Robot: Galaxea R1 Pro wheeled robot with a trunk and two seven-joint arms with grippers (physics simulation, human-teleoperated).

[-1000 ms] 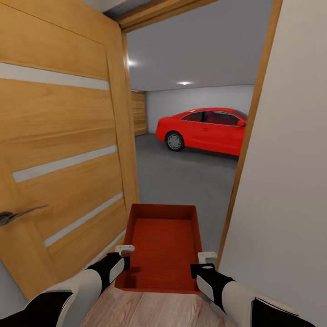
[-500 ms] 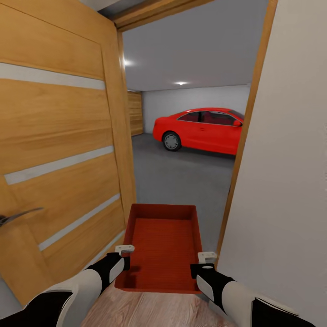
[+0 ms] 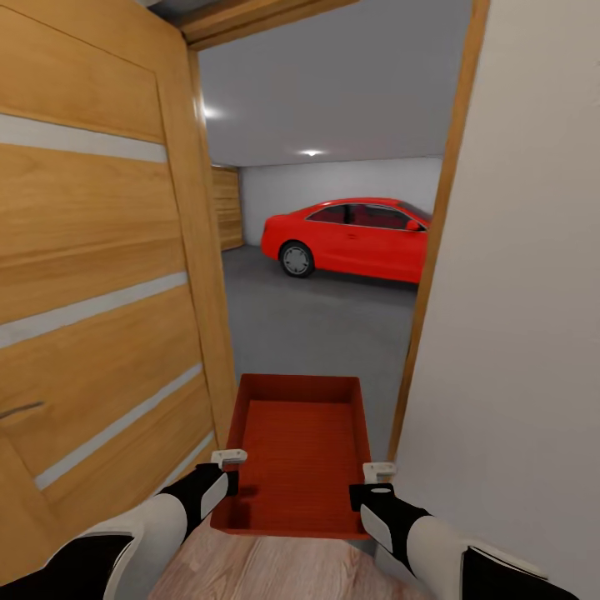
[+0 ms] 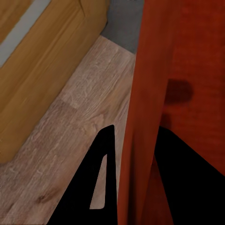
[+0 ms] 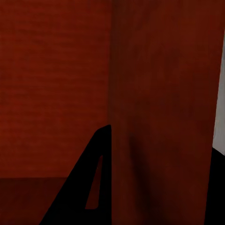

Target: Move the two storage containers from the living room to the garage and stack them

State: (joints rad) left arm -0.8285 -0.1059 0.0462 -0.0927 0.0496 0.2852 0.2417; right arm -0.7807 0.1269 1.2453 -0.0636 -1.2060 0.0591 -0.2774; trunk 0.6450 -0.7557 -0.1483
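Both grippers clamp one orange-red bin (image 3: pixel 298 454) by its long walls. At 7 o'clock in the head view the left gripper (image 3: pixel 229 457) pinches the bin's left wall near the near corner; in the left wrist view a dark finger (image 4: pixel 101 183) lies on the outside of that wall (image 4: pixel 143 117) and a second dark shape lies on the inside, so the wall is nipped between them. At 5 o'clock the right gripper (image 3: pixel 379 472) grips the right wall in the same way; the right wrist view shows one finger (image 5: pixel 89 187) inside the bin against the wall (image 5: pixel 159 117), with the ribbed bottom (image 5: pixel 51 84) beyond it.

The bin is open-topped and empty, held level at 6 o'clock, long axis pointing away from the robot, above the seam where the light plank flooring (image 3: pixel 267 571) meets the garage's grey floor (image 3: pixel 321 329). It sits in a doorway: at 9 o'clock an open wooden door (image 3: pixel 100 275) with pale horizontal strips, close to the bin's left wall; at 3 o'clock a plain pale wall (image 3: pixel 525 292) edged by a wooden frame (image 3: pixel 433 242).

Beyond, at 12 o'clock, a red car (image 3: pixel 346 237) stands side-on on the concrete, well apart from the bin. At 11 o'clock a plank garage door (image 3: pixel 227 208) meets the grey-white back wall, with two ceiling lights above.
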